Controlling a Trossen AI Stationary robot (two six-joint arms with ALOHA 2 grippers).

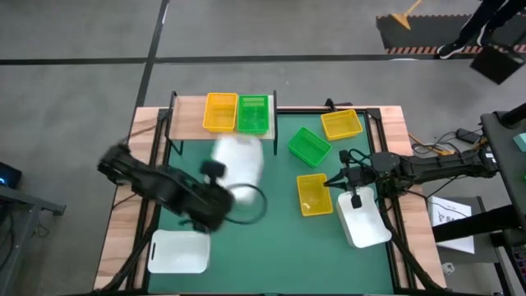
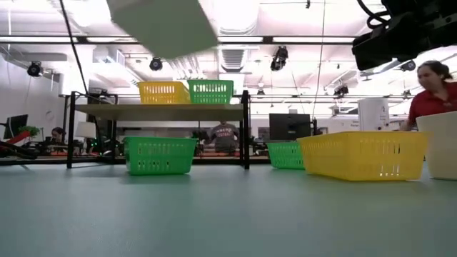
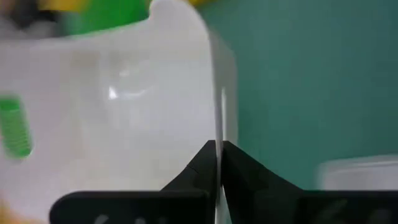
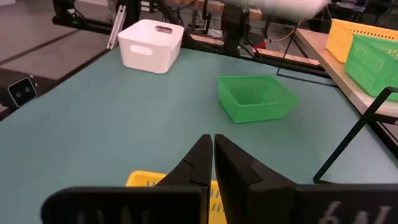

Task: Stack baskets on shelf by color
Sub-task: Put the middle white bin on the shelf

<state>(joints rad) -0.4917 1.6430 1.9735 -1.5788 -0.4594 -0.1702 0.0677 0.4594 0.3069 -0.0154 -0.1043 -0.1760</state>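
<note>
The wooden shelf (image 1: 187, 115) stands at the table's far side and carries a yellow basket (image 1: 220, 113) and a green basket (image 1: 253, 114) side by side. My left gripper (image 3: 219, 152) is shut on a white basket (image 1: 238, 158), which it holds high above the mat's middle (image 2: 164, 25). My right gripper (image 4: 212, 146) is shut and empty, above the far right corner of a yellow basket (image 1: 314, 195) that rests on the mat. A green basket (image 1: 309, 145) and another yellow one (image 1: 341, 124) sit nearer the shelf. My left gripper pinches one side wall of the white basket at its rim (image 3: 217, 118), one finger inside the basket and one outside. The basket is lifted clear of the table, well above shelf height in the low view, and looks tilted.
A white basket (image 1: 178, 251) sits at the near left of the mat and another (image 1: 362, 218) at the near right, close under my right arm. The shelf's left part (image 2: 107, 111) is bare. A person (image 2: 432, 93) shows beyond the table's right side.
</note>
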